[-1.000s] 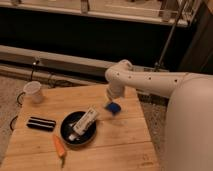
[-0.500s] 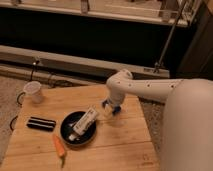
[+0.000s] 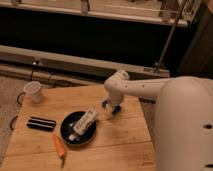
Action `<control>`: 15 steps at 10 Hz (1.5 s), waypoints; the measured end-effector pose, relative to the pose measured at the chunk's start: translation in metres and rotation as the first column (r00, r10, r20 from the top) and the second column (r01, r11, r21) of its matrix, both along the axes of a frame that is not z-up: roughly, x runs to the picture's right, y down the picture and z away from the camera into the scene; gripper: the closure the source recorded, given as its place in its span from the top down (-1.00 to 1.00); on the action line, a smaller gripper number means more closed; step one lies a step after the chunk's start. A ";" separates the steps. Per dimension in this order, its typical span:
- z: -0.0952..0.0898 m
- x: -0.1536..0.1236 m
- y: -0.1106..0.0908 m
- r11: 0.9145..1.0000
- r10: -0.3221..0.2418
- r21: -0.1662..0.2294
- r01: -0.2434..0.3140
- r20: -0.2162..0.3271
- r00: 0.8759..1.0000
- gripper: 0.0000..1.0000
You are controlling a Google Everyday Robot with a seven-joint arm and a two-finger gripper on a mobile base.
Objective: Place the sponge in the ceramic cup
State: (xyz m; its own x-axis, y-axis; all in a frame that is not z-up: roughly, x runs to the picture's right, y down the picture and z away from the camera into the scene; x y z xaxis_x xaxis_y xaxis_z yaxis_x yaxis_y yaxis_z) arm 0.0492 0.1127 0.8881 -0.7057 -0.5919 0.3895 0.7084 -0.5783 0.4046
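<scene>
The robot's white arm [image 3: 145,90] fills the right side and reaches leftward over the wooden table [image 3: 120,147]. Near the table's middle sits a round black pan [image 3: 69,136], with a white tube [image 3: 86,121] lying tilted across it, its upper end poking past the pan's rim toward the arm. A flat black bar [image 3: 41,123] lies left of the pan, apart from it, and an orange carrot [image 3: 60,146] lies just below the pan's left edge. The ceramic cup [image 3: 33,92] stands upright at the far left corner of the table, well apart from everything else; the pan and the tube lie between it and the arm.

The sponge [image 3: 116,107] rests on the table just right of the tube's upper end, a sliver of blue showing beside the wrist. The gripper [image 3: 108,108] is low down at it, pointing at the tabletop, its jaws spread wide and mostly covering the sponge; whether the fingers touch it cannot be made out.

Compared with a second ago, the arm has bent lower and brought the gripper down toward the sponge. The sponge, pan, tube, bar, carrot and cup lie where they did.
</scene>
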 end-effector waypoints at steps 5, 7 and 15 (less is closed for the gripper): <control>0.019 -0.001 0.016 0.999 -0.008 -0.044 0.007 -0.020 1.000 0.26; 0.021 0.003 0.012 0.999 -0.002 -0.048 0.001 -0.031 1.000 -0.17; 0.004 -0.012 -0.079 0.997 0.079 0.033 -0.075 -0.138 0.987 -1.00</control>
